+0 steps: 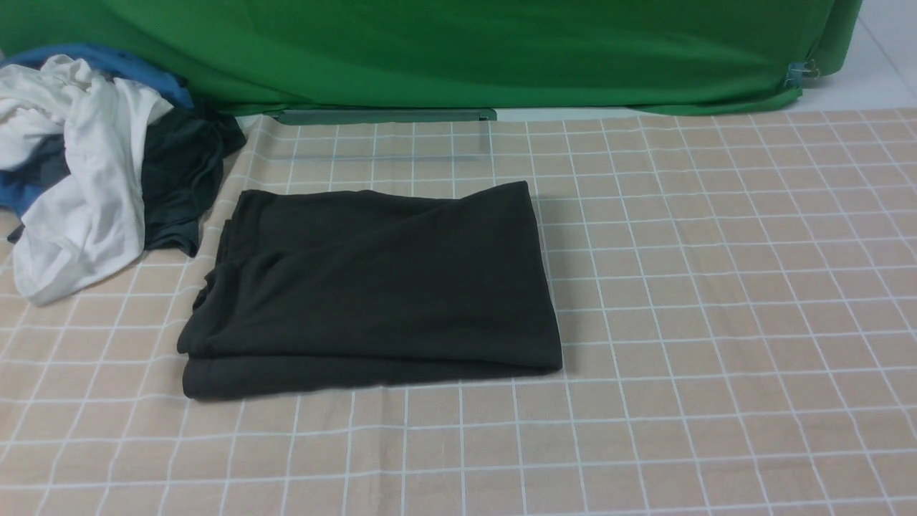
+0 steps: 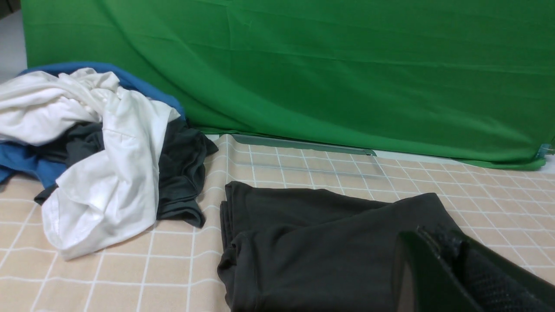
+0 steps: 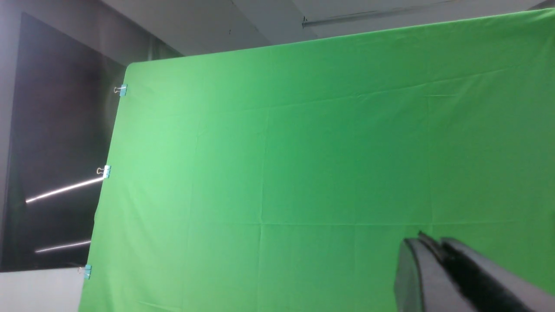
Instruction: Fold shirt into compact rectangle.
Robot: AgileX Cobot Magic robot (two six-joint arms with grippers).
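A large black cotton T-shirt (image 1: pixel 372 287) lies folded into a rough rectangle at the centre-left of our front view, flat on the peach tablecloth with its white grid lines (image 1: pixel 716 287). Its layered edges show along the lower and left sides, and a long crease runs diagonally across the top layer. No print or label is visible on the folded surface.

In the upper left of the frame, a heap of loose clothes sits just beside the shirt: a crumpled white garment (image 1: pixel 79 179), a blue one (image 1: pixel 114 64) beneath it, and a smaller dark grey garment (image 1: pixel 183 179) nearest the shirt's far left corner. A green cloth backdrop (image 1: pixel 458 50) fills the top of the frame.

Neither of our arms appears in the front view. From the left wrist camera, our left gripper (image 2: pixel 451 242) sits at lower right with its jaws pressed together, holding nothing, short of the shirt. From the right wrist camera, our right gripper (image 3: pixel 433 247) points up at the backdrop, away from the table, jaws nearly together and empty.
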